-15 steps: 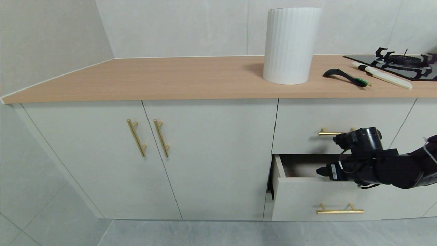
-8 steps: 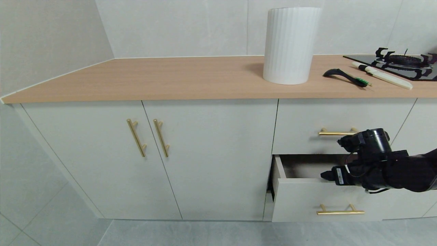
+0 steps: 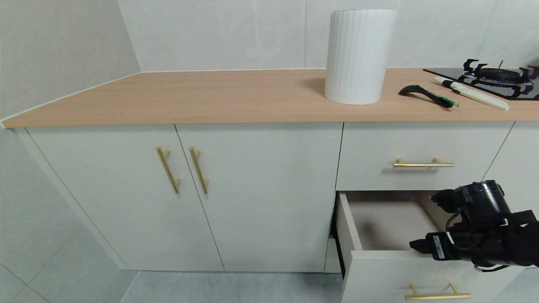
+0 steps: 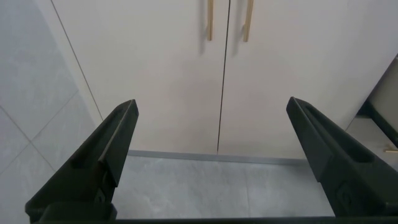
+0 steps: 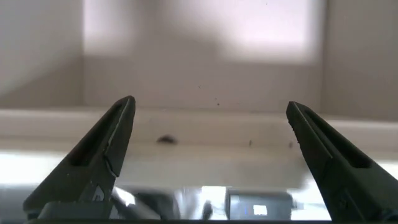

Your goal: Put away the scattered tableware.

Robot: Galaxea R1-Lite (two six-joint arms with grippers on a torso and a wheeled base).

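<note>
Right hand [image 3: 417,246] spread, at open white drawer [image 3: 379,273] front — black spoon [image 3: 423,93], white knife [image 3: 476,95] lie above on wooden worktop [image 3: 210,94].

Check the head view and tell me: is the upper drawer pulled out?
No, the upper drawer is shut flush; it is the lower drawer beneath it that stands pulled out.
</note>
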